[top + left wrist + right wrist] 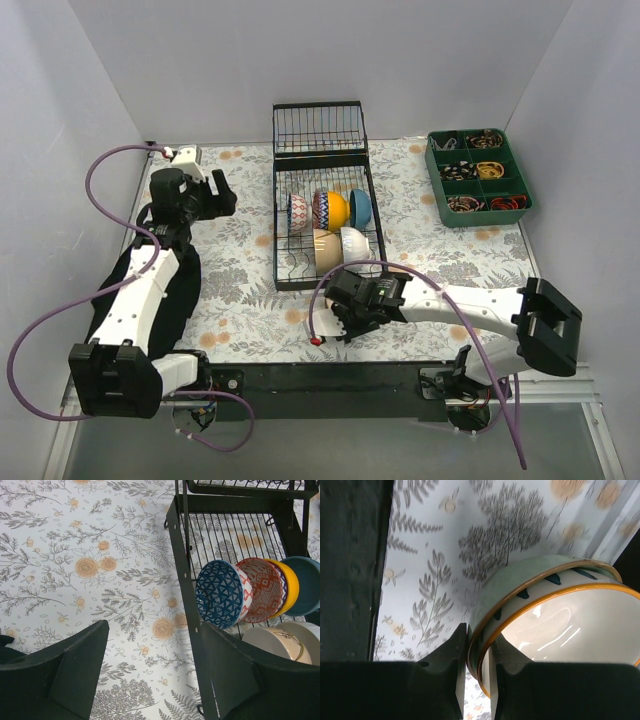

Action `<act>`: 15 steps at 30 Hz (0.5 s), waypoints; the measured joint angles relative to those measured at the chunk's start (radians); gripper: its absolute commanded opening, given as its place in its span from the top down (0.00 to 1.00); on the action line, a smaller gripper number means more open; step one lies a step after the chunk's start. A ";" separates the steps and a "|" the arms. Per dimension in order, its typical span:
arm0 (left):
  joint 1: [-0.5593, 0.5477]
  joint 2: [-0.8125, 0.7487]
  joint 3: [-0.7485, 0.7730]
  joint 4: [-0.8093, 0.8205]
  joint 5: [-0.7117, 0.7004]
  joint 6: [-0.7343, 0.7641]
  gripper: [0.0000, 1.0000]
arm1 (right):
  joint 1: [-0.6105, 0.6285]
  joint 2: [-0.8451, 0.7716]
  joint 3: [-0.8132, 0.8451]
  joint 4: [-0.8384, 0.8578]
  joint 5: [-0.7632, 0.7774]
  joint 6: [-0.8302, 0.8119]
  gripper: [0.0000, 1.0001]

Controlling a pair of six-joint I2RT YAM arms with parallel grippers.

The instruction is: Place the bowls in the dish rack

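Observation:
The black wire dish rack (pixel 300 272) stands mid-table. It holds a blue-patterned bowl (pixel 298 212), a red-patterned bowl (pixel 322 210), a yellow bowl (pixel 338 210), a blue bowl (pixel 361 207), a cream bowl (pixel 326 250) and a white bowl (pixel 354 244), all on edge. My right gripper (pixel 348 302) is just in front of the rack. It is shut on the rim of a striped bowl (pixel 560 625) with an orange rim, pinched between its fingers (pixel 477 665). My left gripper (pixel 218 194) is open and empty, left of the rack (pixel 184 580), above the floral cloth.
A green compartment tray (pixel 472 181) with small items sits at the back right. The rack's hinged wire-grid section (pixel 320 128) stands up at the far end. Purple cables loop near both arms. White walls enclose the table.

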 measured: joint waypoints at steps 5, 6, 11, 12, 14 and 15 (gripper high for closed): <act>0.000 -0.027 -0.002 -0.003 0.000 0.023 0.20 | 0.046 0.063 0.039 0.084 -0.027 -0.029 0.88; 0.000 -0.030 -0.002 -0.003 0.000 0.031 0.17 | 0.056 0.071 0.040 0.102 -0.031 -0.036 0.84; 0.001 -0.034 -0.001 0.016 -0.011 0.066 0.06 | 0.094 0.087 0.041 0.139 -0.073 -0.056 0.35; 0.001 -0.034 0.002 0.018 -0.017 0.070 0.06 | 0.101 0.092 0.039 0.137 -0.089 -0.053 0.33; 0.001 -0.034 0.012 0.016 -0.023 0.076 0.07 | 0.112 0.093 0.036 0.122 -0.113 -0.043 0.27; 0.002 -0.034 0.021 0.014 -0.021 0.081 0.07 | 0.117 0.091 0.037 0.120 -0.121 -0.036 0.27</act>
